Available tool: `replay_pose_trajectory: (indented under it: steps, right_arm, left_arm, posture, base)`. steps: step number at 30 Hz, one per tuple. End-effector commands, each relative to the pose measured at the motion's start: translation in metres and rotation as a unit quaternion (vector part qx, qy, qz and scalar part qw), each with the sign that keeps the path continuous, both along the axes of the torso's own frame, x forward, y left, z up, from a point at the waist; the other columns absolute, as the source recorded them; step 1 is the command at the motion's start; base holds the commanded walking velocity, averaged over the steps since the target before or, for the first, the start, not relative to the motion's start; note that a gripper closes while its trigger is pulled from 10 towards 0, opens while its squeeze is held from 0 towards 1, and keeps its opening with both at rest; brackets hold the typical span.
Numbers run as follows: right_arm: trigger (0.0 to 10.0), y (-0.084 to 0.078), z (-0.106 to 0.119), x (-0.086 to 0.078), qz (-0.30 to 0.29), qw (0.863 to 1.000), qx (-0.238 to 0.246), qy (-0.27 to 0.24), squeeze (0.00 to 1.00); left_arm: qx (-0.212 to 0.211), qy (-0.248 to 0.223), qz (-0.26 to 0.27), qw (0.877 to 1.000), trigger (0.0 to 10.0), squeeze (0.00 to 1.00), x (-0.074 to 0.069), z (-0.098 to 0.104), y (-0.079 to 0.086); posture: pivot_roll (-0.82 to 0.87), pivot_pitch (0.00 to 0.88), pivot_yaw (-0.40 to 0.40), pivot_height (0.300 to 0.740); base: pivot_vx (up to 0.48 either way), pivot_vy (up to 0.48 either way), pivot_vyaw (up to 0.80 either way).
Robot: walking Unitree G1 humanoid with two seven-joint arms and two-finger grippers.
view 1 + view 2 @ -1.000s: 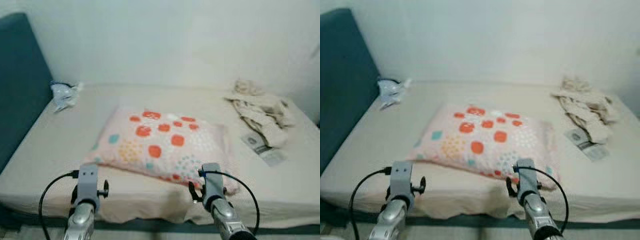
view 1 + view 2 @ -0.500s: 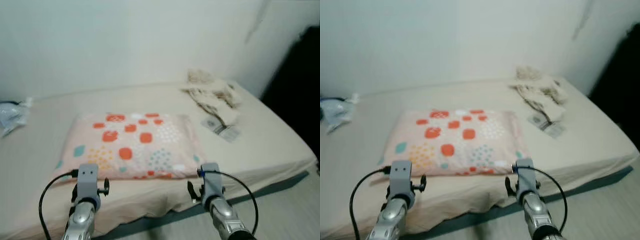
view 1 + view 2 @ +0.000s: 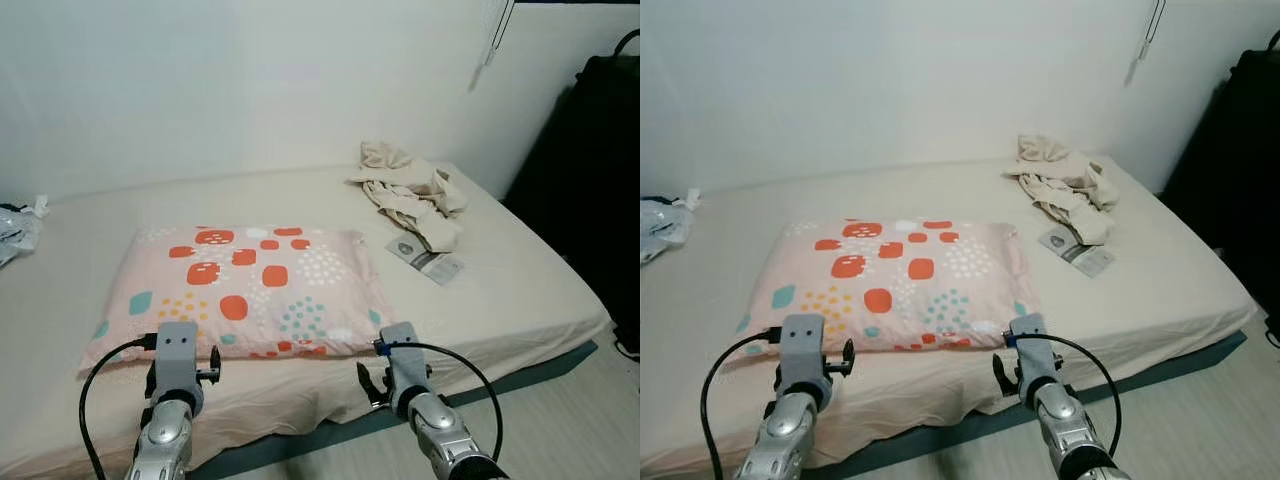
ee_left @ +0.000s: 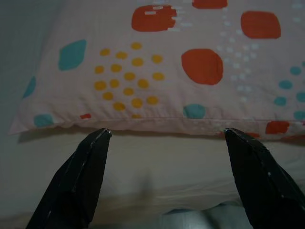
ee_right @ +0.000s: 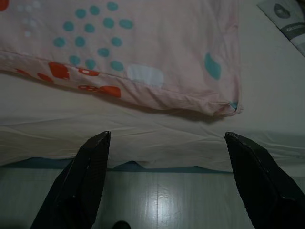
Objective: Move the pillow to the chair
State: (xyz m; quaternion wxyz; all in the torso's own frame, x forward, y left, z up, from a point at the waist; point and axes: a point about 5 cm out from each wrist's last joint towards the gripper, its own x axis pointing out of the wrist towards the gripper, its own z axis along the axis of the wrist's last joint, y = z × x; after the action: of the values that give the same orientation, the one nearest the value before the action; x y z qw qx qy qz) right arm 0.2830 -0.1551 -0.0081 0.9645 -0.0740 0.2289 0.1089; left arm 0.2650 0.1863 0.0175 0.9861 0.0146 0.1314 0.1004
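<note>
Lying flat on the bed [image 3: 520, 290], pink spotted pillow [image 3: 240, 290], near the front edge. Hovering just short of it, left gripper [image 4: 164, 136] spread wide, empty, facing the pillow's near left part. Right gripper [image 5: 167, 138] likewise parted, holding nothing, facing the near right corner. Crumpled cloth [image 3: 410, 190] and a leaflet [image 3: 428, 258] well apart, far right.

Bed [image 3: 520, 300] with a beige fitted sheet, dark teal base showing along the near edge, pale floor [image 3: 1200, 420] below it. Pillow [image 3: 245, 285], pink with orange, teal and yellow spots, lies flat on the sheet just beyond both sets of jaws. Crumpled beige cloth [image 3: 410, 190] sits well beyond the right jaws, small printed packet [image 3: 425, 258] just beside it. Crinkled plastic bag [image 3: 660, 222] far off past the left jaws.
</note>
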Motion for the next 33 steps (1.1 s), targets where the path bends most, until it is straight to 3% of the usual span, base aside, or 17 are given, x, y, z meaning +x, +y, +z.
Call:
replay_pose_trajectory:
  steps: [1, 14, 33]
  right_arm:
    - [10.0, -0.002, 0.0015, 0.0008, -0.006, 1.0, 0.002, -0.007, 0.0]
    - [10.0, -0.0038, 0.0018, -0.0003, -0.018, 1.0, 0.013, -0.014, 0.0]
    - [10.0, -0.0009, 0.0025, 0.0007, -0.004, 1.0, 0.012, -0.014, 0.0]
  left_arm:
    - [-0.008, -0.005, 0.002, 1.0, 10.0, 0.0, -0.0032, -0.0007, -0.0008]
    - [-0.009, -0.005, 0.005, 1.0, 10.0, 0.0, 0.0021, 0.0012, 0.0005]
    - [-0.017, -0.001, 0.004, 1.0, 10.0, 0.0, -0.0054, -0.0041, 0.0006]
  posture:
    - [0.04, 0.063, -0.049, 0.74]
    - [0.04, 0.054, -0.02, 0.74]
    - [0.04, 0.043, -0.03, 0.74]
  base:
    - [0.0, 0.0, 0.0]
    - [0.0, 0.0, 0.0]
    - [0.269, 0.0, 0.0]
